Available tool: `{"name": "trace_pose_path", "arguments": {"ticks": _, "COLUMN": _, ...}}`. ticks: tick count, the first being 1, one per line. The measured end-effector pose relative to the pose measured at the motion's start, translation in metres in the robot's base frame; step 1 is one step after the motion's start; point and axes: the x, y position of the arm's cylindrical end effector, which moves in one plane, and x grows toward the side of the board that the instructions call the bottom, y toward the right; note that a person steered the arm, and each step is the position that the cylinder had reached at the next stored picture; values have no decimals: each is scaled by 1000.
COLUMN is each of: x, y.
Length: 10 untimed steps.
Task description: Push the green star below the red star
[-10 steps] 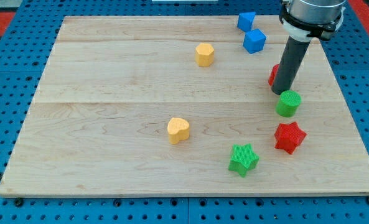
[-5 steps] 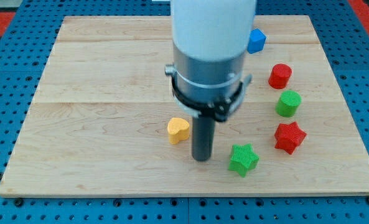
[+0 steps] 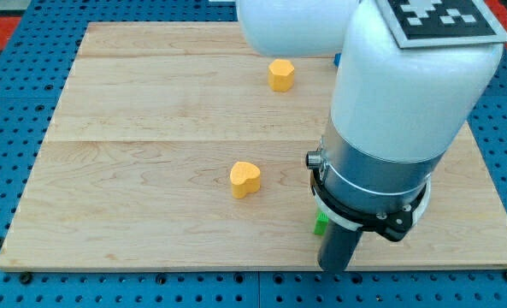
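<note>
Two orange blocks show plainly; the arm hides most of the rest.
Near the board's bottom edge, right of centre, my tip (image 3: 334, 269) sits just beside a green sliver (image 3: 320, 224), likely the green star, on its bottom-right. The red star is hidden, so I cannot tell how far along the push is. No jaws exist. Orange heart (image 3: 245, 179) mid-board, orange hexagon (image 3: 280, 74) near the top edge.

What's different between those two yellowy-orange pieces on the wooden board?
The upper orange block looks like a squat, many-sided cylinder, while the lower orange block is heart-shaped, with a notch in one side. The upper one sits near the view's top edge of the board, just beside the white arm; the lower one lies mid-board, to the view's left of my tip. Both share one colour and stand alone.
</note>
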Motion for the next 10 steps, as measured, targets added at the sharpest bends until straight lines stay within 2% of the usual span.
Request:
{"name": "trace_pose_path", "arguments": {"ticks": 2, "x": -29, "y": -7}}
{"name": "trace_pose_path", "arguments": {"ticks": 4, "x": -32, "y": 31}}
{"name": "trace_pose_path", "arguments": {"ticks": 6, "x": -39, "y": -47}}
{"name": "trace_pose_path", "arguments": {"ticks": 7, "x": -59, "y": -54}}
{"name": "trace_pose_path", "arguments": {"ticks": 9, "x": -50, "y": -9}}
{"name": "trace_pose_path", "arguments": {"ticks": 10, "x": -62, "y": -18}}
